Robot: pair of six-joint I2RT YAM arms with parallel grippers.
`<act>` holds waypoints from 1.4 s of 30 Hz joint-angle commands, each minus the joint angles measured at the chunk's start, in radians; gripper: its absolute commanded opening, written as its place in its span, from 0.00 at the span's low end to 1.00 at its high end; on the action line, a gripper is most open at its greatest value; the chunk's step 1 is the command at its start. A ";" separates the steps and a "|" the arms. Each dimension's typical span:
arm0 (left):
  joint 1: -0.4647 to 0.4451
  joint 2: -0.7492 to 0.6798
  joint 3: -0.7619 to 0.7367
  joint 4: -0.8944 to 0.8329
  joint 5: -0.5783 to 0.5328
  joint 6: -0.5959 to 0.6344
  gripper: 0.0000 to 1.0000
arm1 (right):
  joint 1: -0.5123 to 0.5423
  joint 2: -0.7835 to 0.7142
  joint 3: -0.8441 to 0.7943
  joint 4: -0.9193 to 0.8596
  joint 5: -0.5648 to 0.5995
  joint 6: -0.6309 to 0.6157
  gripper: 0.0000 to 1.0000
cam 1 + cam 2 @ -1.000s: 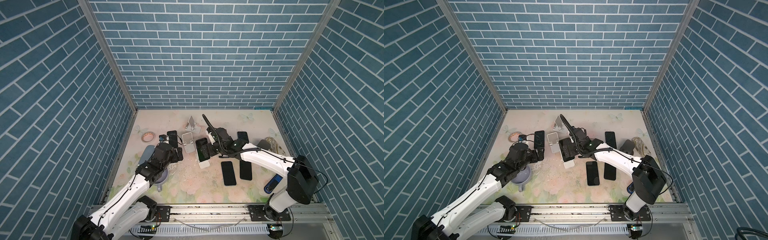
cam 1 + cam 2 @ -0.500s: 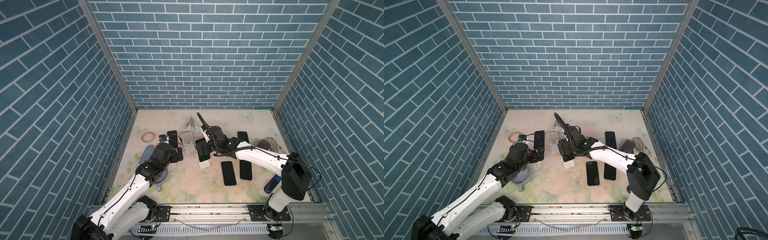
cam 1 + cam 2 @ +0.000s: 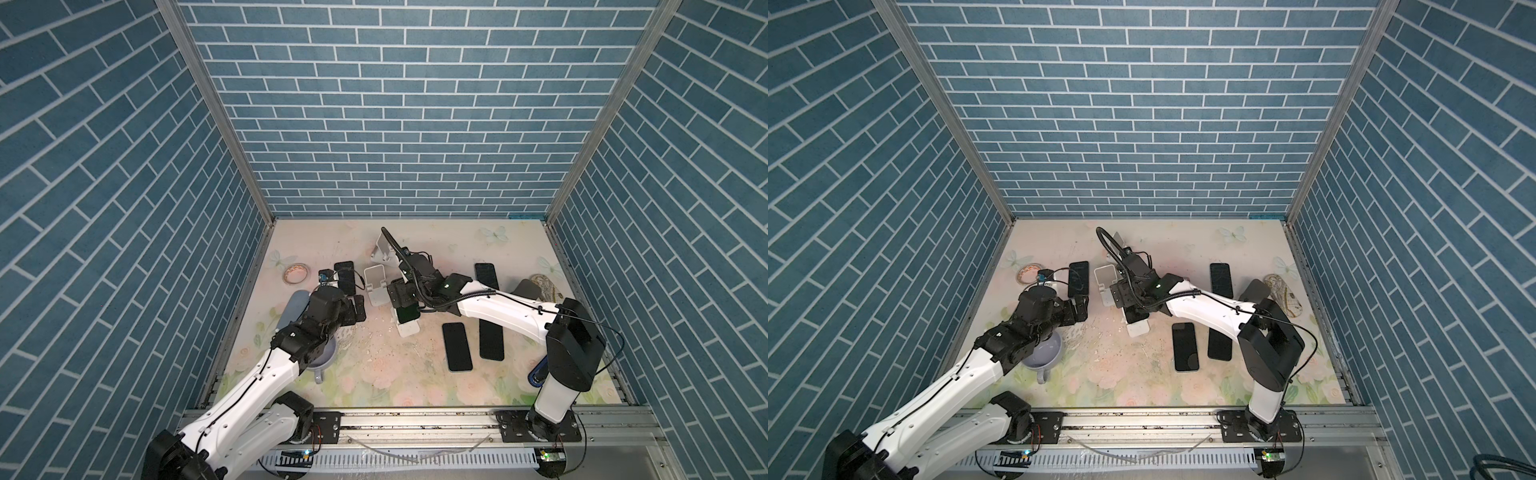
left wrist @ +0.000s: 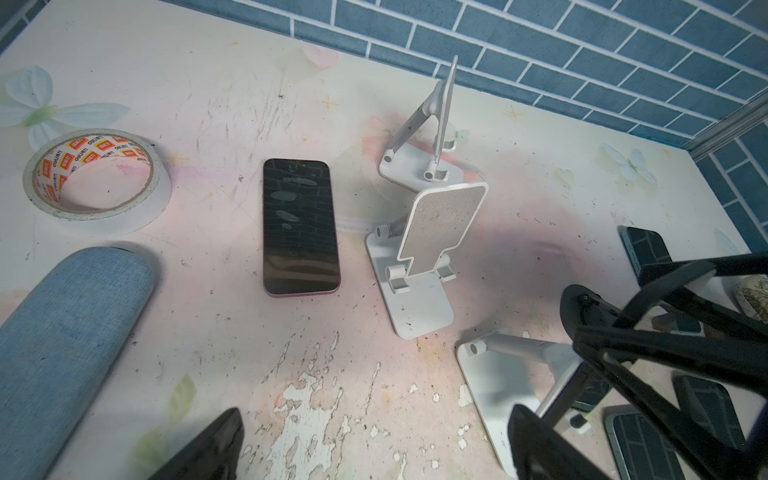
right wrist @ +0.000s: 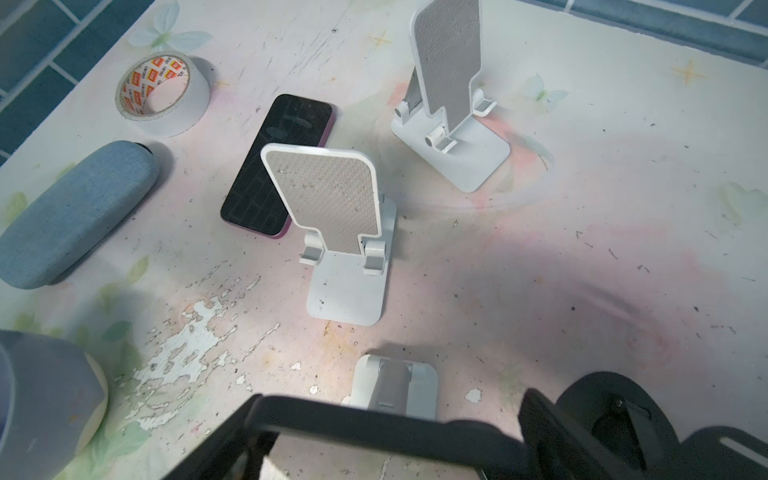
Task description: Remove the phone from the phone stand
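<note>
A dark phone (image 3: 406,313) (image 3: 1136,316) leans on a white phone stand (image 3: 409,329) (image 3: 1138,329) in the middle of the table. My right gripper (image 3: 401,295) (image 3: 1125,297) reaches across from the right and sits over the phone's upper end. In the right wrist view the phone's top edge (image 5: 374,428) runs as a black bar between the two fingers of the right gripper (image 5: 390,415), above the stand's base (image 5: 395,382). The jaws are open, one at each side of the phone. My left gripper (image 3: 353,311) (image 4: 374,449) hovers open and empty to the stand's left.
Two empty white stands (image 3: 376,286) (image 3: 384,249) stand behind. Several phones lie flat (image 3: 457,347) (image 3: 491,338) (image 3: 486,274) (image 3: 345,276). A tape roll (image 3: 296,273), a blue-grey case (image 3: 293,307) and a mug (image 3: 322,361) are on the left.
My right gripper has moved left over the phone on the stand, and its jaws have narrowed. The left arm has not moved.
</note>
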 commanded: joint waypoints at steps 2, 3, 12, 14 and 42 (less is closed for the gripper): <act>0.005 -0.012 -0.011 -0.005 -0.014 0.013 1.00 | 0.016 0.025 0.060 -0.055 0.085 0.033 0.90; 0.005 -0.014 -0.013 -0.004 -0.013 0.015 1.00 | 0.017 0.028 0.063 -0.062 0.092 0.037 0.87; 0.005 -0.032 -0.027 -0.007 -0.021 0.011 1.00 | 0.027 0.027 0.068 -0.056 0.083 0.044 0.70; 0.006 -0.037 -0.027 -0.013 -0.025 0.012 1.00 | 0.026 0.024 0.068 -0.056 0.077 0.043 0.67; 0.008 -0.091 -0.010 -0.065 -0.078 0.019 1.00 | 0.055 -0.064 0.162 -0.221 -0.252 -0.123 0.56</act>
